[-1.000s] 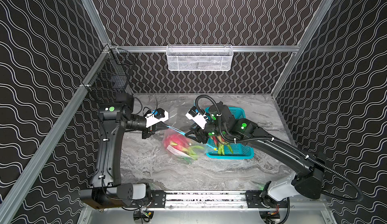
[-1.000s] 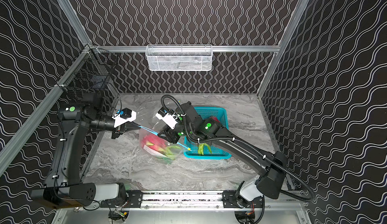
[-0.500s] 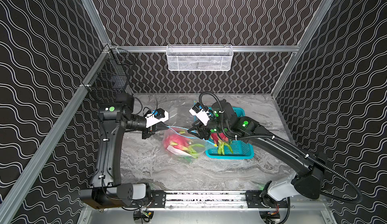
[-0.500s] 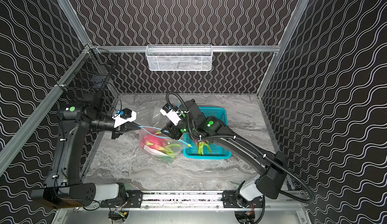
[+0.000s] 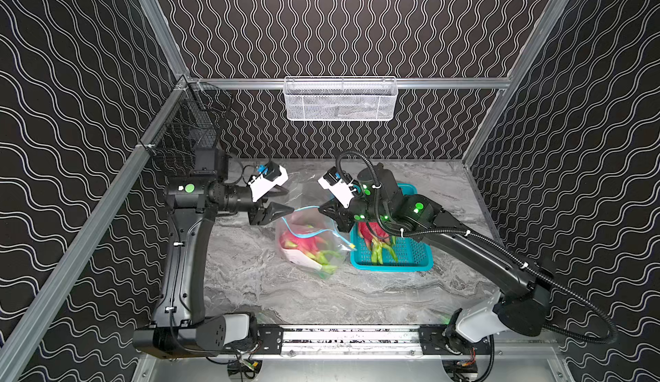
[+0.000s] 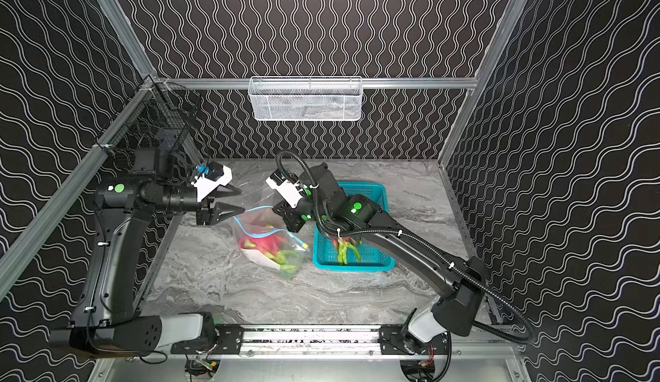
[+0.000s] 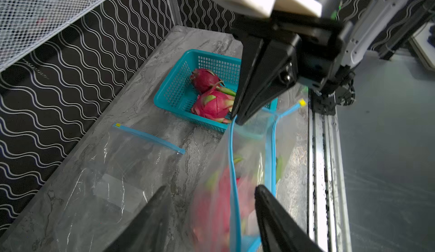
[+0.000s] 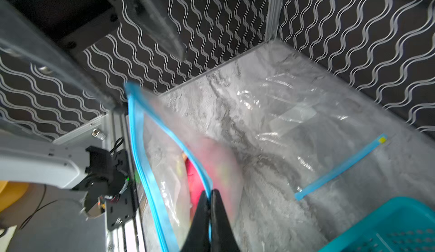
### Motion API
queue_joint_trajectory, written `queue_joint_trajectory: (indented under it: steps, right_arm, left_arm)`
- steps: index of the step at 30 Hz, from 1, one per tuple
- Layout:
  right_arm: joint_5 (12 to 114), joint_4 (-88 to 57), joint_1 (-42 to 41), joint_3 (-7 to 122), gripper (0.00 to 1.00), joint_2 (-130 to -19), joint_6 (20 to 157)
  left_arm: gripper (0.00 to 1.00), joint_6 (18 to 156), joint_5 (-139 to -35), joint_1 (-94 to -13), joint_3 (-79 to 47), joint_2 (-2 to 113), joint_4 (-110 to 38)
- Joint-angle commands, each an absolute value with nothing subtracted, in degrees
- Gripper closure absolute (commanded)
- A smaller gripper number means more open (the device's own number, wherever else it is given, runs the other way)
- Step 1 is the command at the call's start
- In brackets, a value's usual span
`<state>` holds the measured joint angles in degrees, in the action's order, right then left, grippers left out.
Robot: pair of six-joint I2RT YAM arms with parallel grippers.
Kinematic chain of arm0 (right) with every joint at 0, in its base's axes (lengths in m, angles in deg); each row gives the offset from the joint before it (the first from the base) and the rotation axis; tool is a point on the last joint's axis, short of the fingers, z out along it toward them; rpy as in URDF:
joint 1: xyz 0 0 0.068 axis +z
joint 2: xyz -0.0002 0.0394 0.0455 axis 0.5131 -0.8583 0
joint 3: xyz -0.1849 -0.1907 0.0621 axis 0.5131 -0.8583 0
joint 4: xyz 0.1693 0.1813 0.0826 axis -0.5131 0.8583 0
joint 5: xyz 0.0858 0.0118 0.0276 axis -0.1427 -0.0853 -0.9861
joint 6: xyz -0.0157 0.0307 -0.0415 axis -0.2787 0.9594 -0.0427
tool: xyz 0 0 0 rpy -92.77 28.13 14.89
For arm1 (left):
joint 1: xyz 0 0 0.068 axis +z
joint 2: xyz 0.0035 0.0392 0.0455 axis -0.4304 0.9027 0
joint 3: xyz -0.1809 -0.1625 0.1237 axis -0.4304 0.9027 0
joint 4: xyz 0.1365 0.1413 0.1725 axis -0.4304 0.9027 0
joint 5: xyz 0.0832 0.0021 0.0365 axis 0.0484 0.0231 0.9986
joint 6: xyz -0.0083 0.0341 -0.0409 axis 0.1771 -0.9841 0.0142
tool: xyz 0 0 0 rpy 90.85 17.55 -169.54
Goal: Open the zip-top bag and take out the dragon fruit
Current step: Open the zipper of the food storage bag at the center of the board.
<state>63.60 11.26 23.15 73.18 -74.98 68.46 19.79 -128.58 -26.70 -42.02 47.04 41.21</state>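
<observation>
1. Dragon fruit (image 5: pixel 301 242), pink-skinned with green scales, lies inside the clear zip-top plastic bag (image 5: pixel 330 232). It is below and between the two grippers, and the bag's lower end rests on the grey marble-patterned tabletop (image 5: pixel 271 291).
2. The right gripper (image 8: pixel 210 193) is pinched tight on the bag's blue zip rim (image 8: pixel 136 144) and holds that side of the mouth up off the tabletop.
3. The left gripper (image 7: pixel 211 188) faces it with its fingers well spread. The near side of the blue rim runs between them, and I cannot tell whether either finger touches the plastic.
4. Between the two grippers the bag's mouth gapes in a loop of blue rim, and the pink fruit shows under it. The left wrist view blurs the fruit.
5. Just past the right gripper, on the side away from the left gripper, sits a teal perforated plastic basket (image 5: pixel 410 266). It is just beside the bag and holds two more pink dragon fruits (image 7: pixel 213 104).
6. Behind both grippers, towards the back wall, a second clear zip-top bag (image 7: pixel 122 163) lies flat on the tabletop.
7. Farther out and above, a white wire-mesh basket (image 5: pixel 339 101) hangs on the back rail. A black wire-mesh basket (image 5: pixel 182 130) hangs on the side rail behind the left arm.
</observation>
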Motion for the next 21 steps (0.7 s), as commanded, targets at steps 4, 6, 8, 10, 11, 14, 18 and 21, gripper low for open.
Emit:
queue_joint_trajectory:
  steps: [4,6,8,10,11,14,18,21]
  right_arm:
    - [65.4,9.7,25.5,76.4,1.0,-78.3,65.6]
    - [65.5,8.6,26.0,75.8,1.0,-78.4,66.1]
    - [65.8,7.6,26.5,75.3,1.0,-78.3,66.4]
    - [66.2,6.8,26.7,74.9,1.0,-78.1,66.6]
    - [66.4,6.2,26.8,74.5,1.0,-77.9,66.7]
    - [67.0,4.9,26.8,73.4,1.0,-77.1,66.7]
    - [69.1,3.7,26.7,71.2,1.0,-75.4,66.3]
    - [73.2,2.6,26.7,69.4,0.93,-72.8,65.4]
  left_arm:
    - [0.35,32.2,-119.5,-32.2,-41.4,47.8,35.1]
    - [0.37,31.2,-117.1,-32.5,-39.0,48.5,35.8]
    - [0.39,30.7,-115.7,-32.9,-36.0,49.2,36.8]
    - [0.42,30.5,-115.3,-33.1,-33.4,48.8,36.3]
    - [0.46,31.1,-114.6,-33.1,-32.3,48.2,35.1]
    - [0.69,32.9,-111.8,-33.1,-31.3,47.2,31.7]
    - [1.0,31.8,-108.6,-33.1,-32.5,46.7,31.3]
    - [1.0,30.9,-108.7,-33.1,-34.0,46.3,33.2]
